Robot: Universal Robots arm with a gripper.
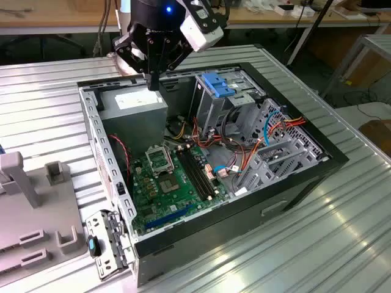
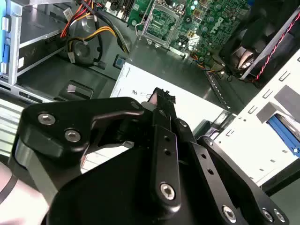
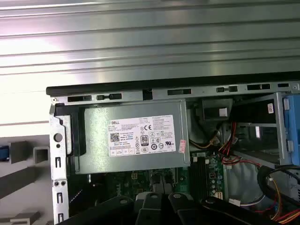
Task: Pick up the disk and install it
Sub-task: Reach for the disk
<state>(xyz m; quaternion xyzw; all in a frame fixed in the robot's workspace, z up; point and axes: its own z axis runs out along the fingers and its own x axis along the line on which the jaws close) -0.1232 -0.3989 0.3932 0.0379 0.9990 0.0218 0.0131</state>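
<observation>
The disk is out of view. My gripper (image 1: 154,82) hangs over the back corner of an open computer case (image 1: 91,122), just above the grey power-supply box (image 1: 133,105). Its black fingers (image 2: 161,98) are shut together with nothing between them. In the first wrist view the white label of the power-supply box (image 3: 136,138) lies just beyond the fingertips (image 3: 157,200). A grey metal drive cage (image 1: 211,107) with a fixed blue plastic bracket (image 1: 217,84) stands to the exterior view's right of the gripper.
A green motherboard (image 1: 171,183) covers the case floor, with red, orange and yellow cables (image 1: 244,143) bundled by the cage. A grey fixture (image 1: 36,213) sits on the ribbed metal table (image 1: 342,232) at the exterior view's left, near a loose bracket (image 1: 104,247).
</observation>
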